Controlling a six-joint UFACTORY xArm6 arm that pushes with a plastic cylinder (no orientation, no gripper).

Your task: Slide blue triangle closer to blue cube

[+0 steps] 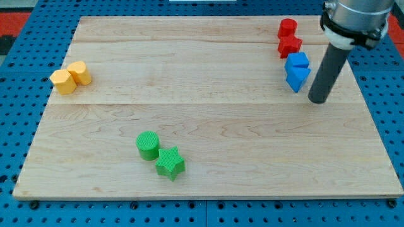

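Wooden board fills most of the frame, light planks, sitting on a blue pegboard surface that shows on all sides.

Arm comes in at the upper right of the frame: grey collar, then a straight dark rod angled slightly down-left. No gripper on this rig, so nothing to call apart or together; it's just the rod. My tip sits on the board at right, just beside the blue pair, to their lower right. Small gap visible between tip and blue triangle, not touching as far as I can tell.

Blue triangle is at upper right of the frame, directly below the blue cube and touching it. The two read as one blue stack in the view, cube above, triangle below.

Right above the cube: two red blocks in a column. Lower red block looks star-ish, touches or nearly touches the cube's top edge. Upper red block looks rounded, exact shape unclear, sits near the board's top edge.

Lower left-centre: green cylinder and green star, touching, star to the lower right of the cylinder.

Far left, mid-upper: two yellow blocks touching. Left yellow block looks hexagonal-ish, right yellow block looks heart-shaped. Well apart from everything else.
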